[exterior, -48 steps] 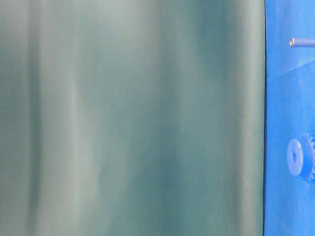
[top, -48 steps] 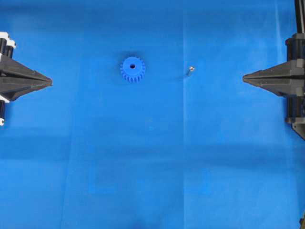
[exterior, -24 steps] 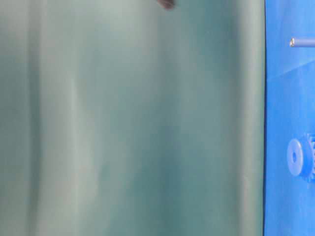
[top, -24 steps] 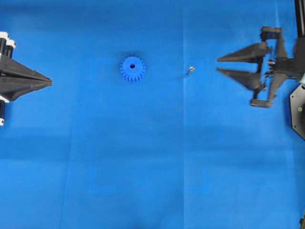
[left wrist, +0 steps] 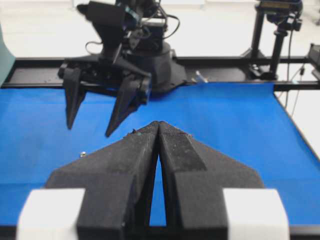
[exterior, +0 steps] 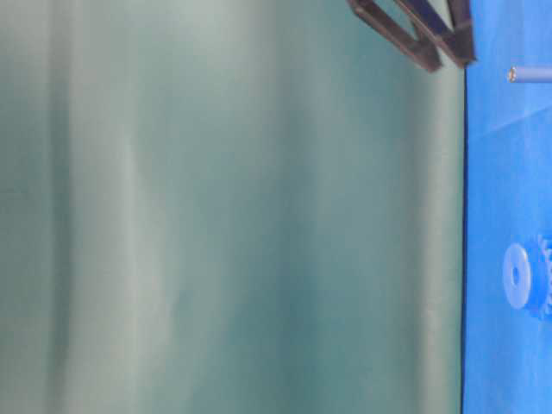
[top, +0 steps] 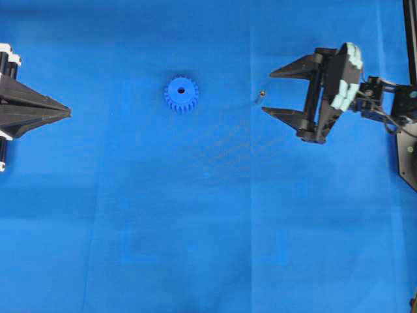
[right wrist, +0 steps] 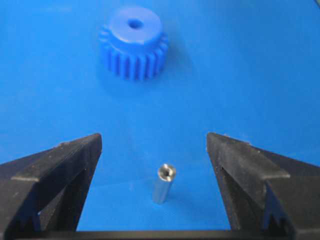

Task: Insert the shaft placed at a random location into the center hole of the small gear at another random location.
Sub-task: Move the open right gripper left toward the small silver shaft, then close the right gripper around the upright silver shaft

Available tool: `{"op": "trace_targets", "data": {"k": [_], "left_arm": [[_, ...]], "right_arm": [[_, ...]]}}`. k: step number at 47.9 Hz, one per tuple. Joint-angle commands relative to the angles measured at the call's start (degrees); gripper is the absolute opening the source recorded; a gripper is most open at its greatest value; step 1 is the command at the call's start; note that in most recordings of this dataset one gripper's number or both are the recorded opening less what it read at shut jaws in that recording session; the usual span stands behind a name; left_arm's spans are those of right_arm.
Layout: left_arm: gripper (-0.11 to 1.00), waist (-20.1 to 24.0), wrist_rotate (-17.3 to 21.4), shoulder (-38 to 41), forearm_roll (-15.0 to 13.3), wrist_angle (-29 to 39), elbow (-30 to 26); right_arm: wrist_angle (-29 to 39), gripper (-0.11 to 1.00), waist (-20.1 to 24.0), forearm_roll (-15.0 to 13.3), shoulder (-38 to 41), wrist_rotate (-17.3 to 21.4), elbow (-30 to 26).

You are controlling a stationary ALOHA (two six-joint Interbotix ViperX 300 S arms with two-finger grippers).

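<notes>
The small gear (top: 181,94) lies flat on the blue mat, its center hole (top: 181,90) facing up. It also shows in the right wrist view (right wrist: 134,42) and the table-level view (exterior: 524,278). The shaft (top: 260,96) stands upright to the gear's right. It also shows in the right wrist view (right wrist: 164,184), the table-level view (exterior: 528,75) and the left wrist view (left wrist: 82,153). My right gripper (top: 267,91) is open above the mat, its fingertips just right of the shaft; in its wrist view (right wrist: 154,142) the shaft stands between the jaws, touching neither. My left gripper (top: 68,112) is shut and empty at the left edge.
The blue mat (top: 208,215) covers the table. A green backdrop (exterior: 224,207) fills most of the table-level view. The right arm's base (left wrist: 145,60) and black camera stands (left wrist: 277,35) stand beyond the mat's far edge in the left wrist view.
My right gripper has moved left toward the shaft and opened wide. The left gripper, the gear and the shaft have not moved.
</notes>
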Motion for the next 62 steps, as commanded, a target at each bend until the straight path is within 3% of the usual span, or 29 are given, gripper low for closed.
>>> {"op": "trace_targets", "data": {"k": [1, 12, 24, 29, 36, 40, 53, 62], "left_arm": [[0.0, 0.09, 0.0, 0.18, 0.09, -0.35, -0.7], [0.0, 0.18, 0.0, 0.18, 0.09, -0.35, -0.53], [0.0, 0.53, 0.0, 0.09, 0.09, -0.26, -0.44], [0.0, 0.79, 0.0, -0.09, 0.09, -0.18, -0.44], [0.0, 0.97, -0.09, -0.35, 0.09, 0.09, -0.44], [0.0, 0.97, -0.09, -0.53, 0.09, 0.26, -0.44], [0.0, 0.97, -0.53, -1.05, 0.09, 1.32, -0.44], [0.0, 0.97, -0.62, -1.05, 0.09, 1.41, -0.35]], "right_arm": [[-2.2, 0.77, -0.35, 0.79, 2.72, 0.0, -1.58], [-2.9, 0.76, -0.44, 2.2, 8.61, 0.0, -2.64], [-4.92, 0.7, -0.44, 2.55, 9.58, 0.0, -2.55], [-4.75, 0.56, -0.44, 2.55, 9.67, 0.0, -2.64], [-3.43, 0.17, -0.44, 2.46, 10.28, 0.0, -2.72], [-3.34, 0.04, -0.44, 2.46, 10.28, 0.0, -2.64], [-3.43, 0.04, -0.44, 2.46, 9.93, 0.09, -2.99], [0.88, 0.04, -0.44, 2.46, 4.04, 0.0, -3.25]]}}
